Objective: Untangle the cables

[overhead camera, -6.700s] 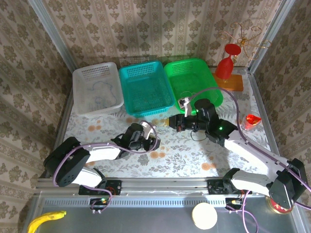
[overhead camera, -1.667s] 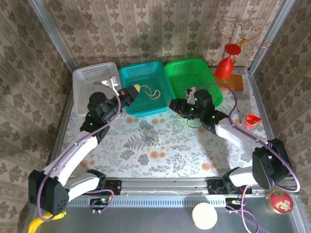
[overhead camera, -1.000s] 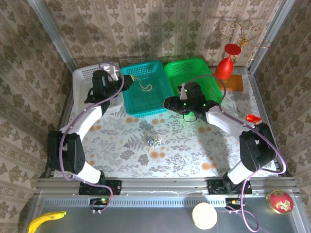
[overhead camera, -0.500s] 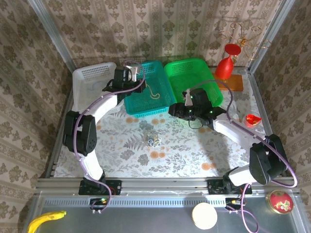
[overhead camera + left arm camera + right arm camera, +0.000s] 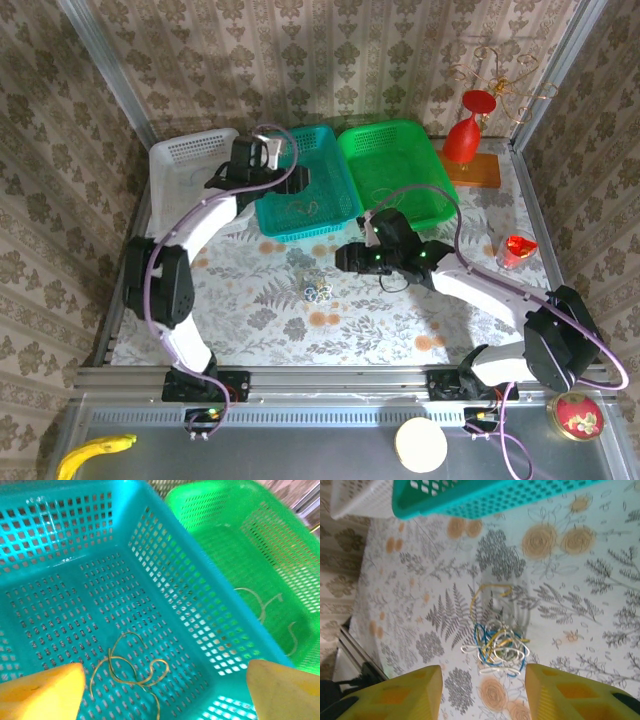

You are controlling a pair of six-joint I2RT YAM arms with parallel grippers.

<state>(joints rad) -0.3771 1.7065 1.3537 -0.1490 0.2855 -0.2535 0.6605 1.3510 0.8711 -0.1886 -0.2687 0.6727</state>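
Observation:
A small tangle of cables (image 5: pixel 318 291), blue, yellow and cream, lies on the flowered tablecloth; the right wrist view has the tangle (image 5: pixel 496 648) just ahead of the fingers. My right gripper (image 5: pixel 345 260) (image 5: pixel 482 692) hovers open to its right, holding nothing. My left gripper (image 5: pixel 293 182) (image 5: pixel 162 690) is open above the teal basket (image 5: pixel 330 150). A loose brown-yellow cable (image 5: pixel 303 208) (image 5: pixel 132 665) rests on that basket's floor, free of the fingers. A pale cream cable (image 5: pixel 260 602) lies in the green basket (image 5: pixel 420 150).
A white basket (image 5: pixel 185 155) stands left of the teal one, partly behind the left arm. A red goblet (image 5: pixel 468 135) on an orange board (image 5: pixel 478 170) and a small red object (image 5: pixel 518 247) sit at the right. Walls close in the table.
My left gripper has opened, and the brown-yellow cable it carried now lies on the teal basket's floor. The right arm has swung nearer, down toward the tangle.

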